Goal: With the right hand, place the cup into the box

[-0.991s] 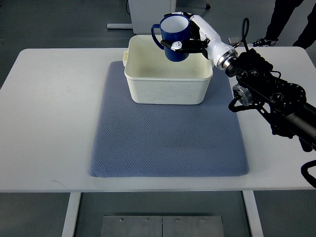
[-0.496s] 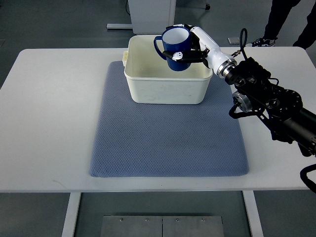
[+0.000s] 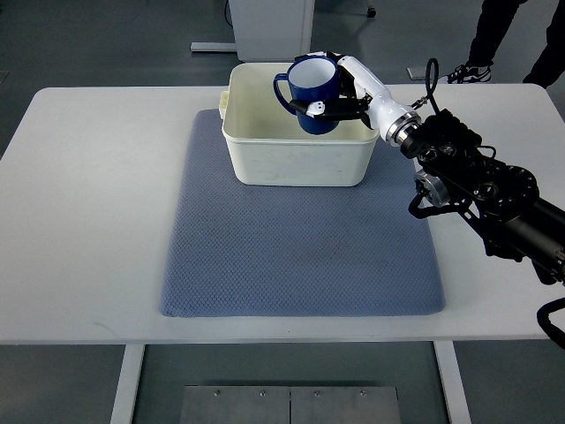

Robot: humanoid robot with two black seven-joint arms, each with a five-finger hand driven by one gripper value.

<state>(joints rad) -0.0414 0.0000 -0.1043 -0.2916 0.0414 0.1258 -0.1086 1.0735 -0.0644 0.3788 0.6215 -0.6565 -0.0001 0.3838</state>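
A dark blue cup [image 3: 311, 91] with a white inside hangs upright over the right part of the cream box [image 3: 298, 163], its handle pointing left. My right hand [image 3: 340, 95] is shut on the cup, white and black fingers [image 3: 328, 108] wrapped round its right side and front. The cup's lower part dips below the box's rim. The right arm [image 3: 477, 181] reaches in from the right edge. The box stands at the far end of a blue-grey mat [image 3: 300, 256]. The left arm is out of view.
The mat lies on a white table [image 3: 88, 203]. A person's legs and shoes [image 3: 494, 40] stand on the floor beyond the table's far right corner. A white pedestal base [image 3: 265, 22] sits behind the box.
The right hand has lowered the cup by a small amount into the box, and the forearm has drawn slightly left and down. The box and mat have not moved.
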